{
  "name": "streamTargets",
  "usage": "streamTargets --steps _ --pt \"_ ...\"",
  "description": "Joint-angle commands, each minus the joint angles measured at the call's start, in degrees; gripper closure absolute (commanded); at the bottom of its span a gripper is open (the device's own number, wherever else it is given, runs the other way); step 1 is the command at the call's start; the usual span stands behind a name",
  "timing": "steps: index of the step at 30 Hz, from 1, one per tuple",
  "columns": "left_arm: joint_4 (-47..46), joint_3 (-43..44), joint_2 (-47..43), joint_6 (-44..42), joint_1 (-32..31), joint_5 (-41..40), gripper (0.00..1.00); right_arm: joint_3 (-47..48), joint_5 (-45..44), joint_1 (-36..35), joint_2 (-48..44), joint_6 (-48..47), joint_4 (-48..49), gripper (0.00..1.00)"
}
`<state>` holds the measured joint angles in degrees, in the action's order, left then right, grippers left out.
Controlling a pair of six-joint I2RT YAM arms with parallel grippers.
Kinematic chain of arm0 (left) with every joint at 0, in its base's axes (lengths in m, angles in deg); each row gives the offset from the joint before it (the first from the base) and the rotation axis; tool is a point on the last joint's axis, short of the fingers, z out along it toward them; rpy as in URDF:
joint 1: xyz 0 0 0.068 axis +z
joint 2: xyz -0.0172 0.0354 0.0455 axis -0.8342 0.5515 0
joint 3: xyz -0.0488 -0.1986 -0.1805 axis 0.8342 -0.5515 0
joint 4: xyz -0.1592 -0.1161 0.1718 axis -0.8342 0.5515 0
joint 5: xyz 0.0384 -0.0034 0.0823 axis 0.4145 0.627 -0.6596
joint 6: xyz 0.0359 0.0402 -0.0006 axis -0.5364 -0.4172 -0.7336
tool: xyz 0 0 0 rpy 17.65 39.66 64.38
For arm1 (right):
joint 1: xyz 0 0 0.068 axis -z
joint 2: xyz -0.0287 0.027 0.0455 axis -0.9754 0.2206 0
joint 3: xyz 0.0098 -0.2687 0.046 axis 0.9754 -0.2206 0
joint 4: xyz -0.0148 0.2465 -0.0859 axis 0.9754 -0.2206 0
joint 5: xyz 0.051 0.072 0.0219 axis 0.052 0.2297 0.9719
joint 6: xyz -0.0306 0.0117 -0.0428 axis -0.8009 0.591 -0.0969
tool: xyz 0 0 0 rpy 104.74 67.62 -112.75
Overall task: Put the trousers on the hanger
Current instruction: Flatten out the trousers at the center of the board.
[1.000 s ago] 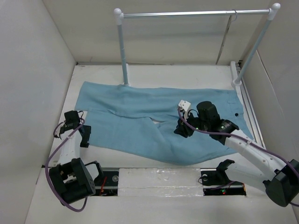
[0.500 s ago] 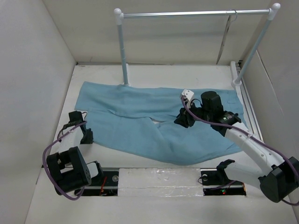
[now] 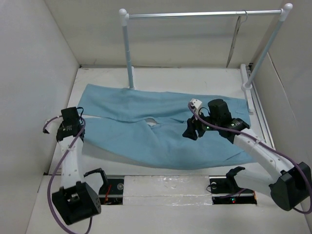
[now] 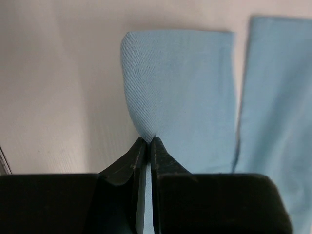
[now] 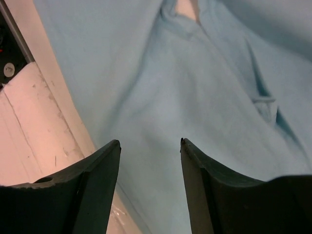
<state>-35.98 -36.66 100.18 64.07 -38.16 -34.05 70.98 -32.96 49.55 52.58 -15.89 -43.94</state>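
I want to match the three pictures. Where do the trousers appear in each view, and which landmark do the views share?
Top external: the trousers lie spread across the middle of the table.
Left wrist: one leg's end fills the upper centre, pinched by the shut left gripper.
Right wrist: the cloth fills most of the picture, beyond the open right gripper.
Shared landmark: the pale gap between the two legs.

Rack (image 3: 195, 15): white posts, silver bar.
Table (image 3: 185, 78): white, under the rack.
Walls (image 3: 29, 73): plain white, behind and beside the rack.
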Motion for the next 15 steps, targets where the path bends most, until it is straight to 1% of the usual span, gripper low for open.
streamTargets --steps 1,3,4,5,6,8,9,10,11,12,13,14,15 --pt "4.1 3.9 -6.1 -5.9 0.2 -7.1 1.0 -1.3 -0.4 0.4 -1.2 2.6 -1.7 0.41" --pt "5.4 5.5 -8.2 -5.0 0.2 -8.1 1.0 -1.6 -0.6 0.9 -1.2 3.9 -2.6 0.41" --pt "4.4 6.0 -10.7 -7.2 -0.4 -6.5 1.0 -2.0 -0.9 0.9 -1.5 4.5 -2.8 0.41" --pt "4.3 6.5 -11.2 -7.1 -2.0 -5.7 1.0 -2.2 -1.5 1.4 -2.3 5.5 -3.3 0.41" --pt "5.0 7.4 -11.4 -6.7 -2.0 -4.8 1.0 -3.0 -2.2 3.0 -2.8 5.8 -3.8 0.41" --pt "3.6 6.9 -14.1 -7.2 -3.6 -0.3 1.0 -3.9 -4.4 5.5 -4.3 6.5 -5.6 0.41" --pt "1.3 5.0 -15.5 -7.9 -5.3 1.6 1.0 -5.3 -5.2 8.4 -6.3 8.8 -6.3 0.41" --pt "0.4 4.2 -17.7 -8.3 -6.1 4.9 1.0 -5.9 -8.5 9.9 -7.1 9.6 -6.5 0.42" --pt "-0.6 3.4 -18.9 -8.9 -7.2 6.2 1.0 -6.6 -10.4 11.6 -8.2 11.4 -6.6 0.43" --pt "-3.1 1.9 -19.6 -9.6 -10.1 7.2 1.0 -7.2 -12.3 13.4 -10.0 12.4 -6.8 0.45" --pt "-3.7 1.3 -20.6 -10.4 -11.8 8.9 1.0 -8.8 -16.9 16.9 -10.7 13.5 -6.5 0.47" --pt "-4.4 1.1 -20.7 -11.6 -13.5 9.8 1.0 -9.5 -18.3 19.2 -11.3 15.8 -6.2 0.51" --pt "-5.3 1.1 -21.1 -12.8 -15.2 10.8 1.0 -10.1 -18.8 21.5 -11.5 16.5 -5.1 0.54"
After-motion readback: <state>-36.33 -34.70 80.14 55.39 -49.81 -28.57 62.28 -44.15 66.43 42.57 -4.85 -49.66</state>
